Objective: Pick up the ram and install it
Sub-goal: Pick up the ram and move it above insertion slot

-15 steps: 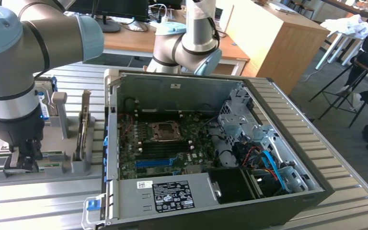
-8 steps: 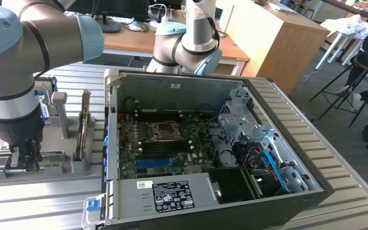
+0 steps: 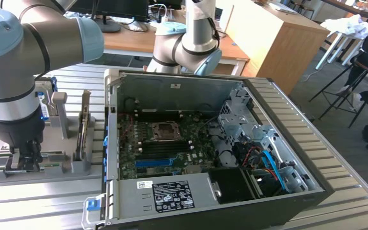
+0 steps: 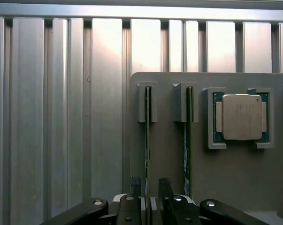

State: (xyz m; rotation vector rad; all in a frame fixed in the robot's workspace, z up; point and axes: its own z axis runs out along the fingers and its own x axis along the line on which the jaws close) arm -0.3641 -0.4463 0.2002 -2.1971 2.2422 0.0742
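— Where's the ram (image 4: 147, 136)?
— Clamped on edge in my narrowed end effector (image 4: 149, 187), seated in the grey holder (image 3: 65, 167), lower left of the exterior view.
— How far along?
— Gripped, I judge, not lifted. Installing remains: the motherboard (image 3: 165, 148) lies beyond, centre frame, inside the open case (image 3: 171, 86).

I'm working in what looks like a robotics lab inside an office-like room. A grey-and-blue jointed robot arm (image 3: 17, 72) stands over a ribbed aluminium bench (image 3: 37, 206), which carries an open black desktop computer case (image 3: 286, 143). Behind are pale wooden desks (image 3: 267, 38), dark flat monitors (image 3: 113, 7) and a white-legged stool (image 3: 334, 45).
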